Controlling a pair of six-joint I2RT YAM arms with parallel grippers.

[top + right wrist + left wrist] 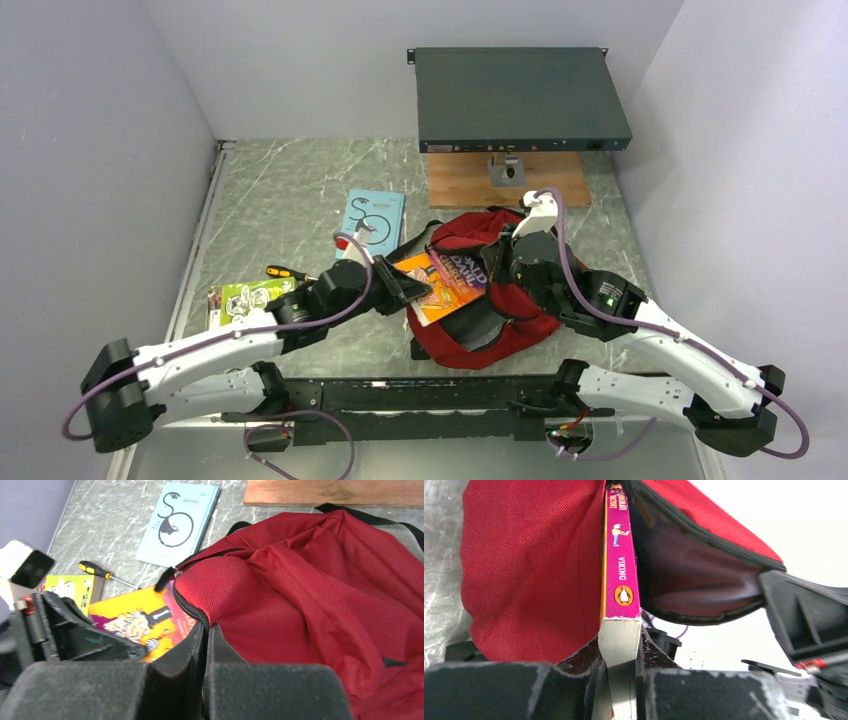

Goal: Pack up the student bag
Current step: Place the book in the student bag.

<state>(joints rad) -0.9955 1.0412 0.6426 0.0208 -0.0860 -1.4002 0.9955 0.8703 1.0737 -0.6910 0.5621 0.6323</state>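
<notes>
Black padded fingers of the left hand [621,652] are closed narrow on the bottom edge of a book [620,555], whose magenta spine faces the wrist camera. The far end of the book reaches the mouth of the bag [310,595]. In the right wrist view its orange cover slips under the black-trimmed rim [192,611]. The right hand [206,637] is clamped tight on that rim beside the zip and lifts the red flap off the book.

The bag lies at the centre of the overhead view on the counter [280,190], its mouth turned towards the left arm.

The step in hand looks like feeding the book in. It probably goes best if the left hand pushes straight along the book's length, holding it flat against the lower panel. The right hand should hold the rim high and taut so no corner catches the trim. The fabric is soft and will likely bunch or slide under the push, so the right hand's pinch should also anchor the bag. The left hand grips only a thin strip of the book, so a snag could pivot it, and slow travel seems wise. It should let go only once most of the cover is under the rim, then back out along the same line.

Further out, a blue booklet [372,220] lies near the bag's upper left. A screwdriver [287,272] and a green booklet [240,300] sit towards the lower left.
</notes>
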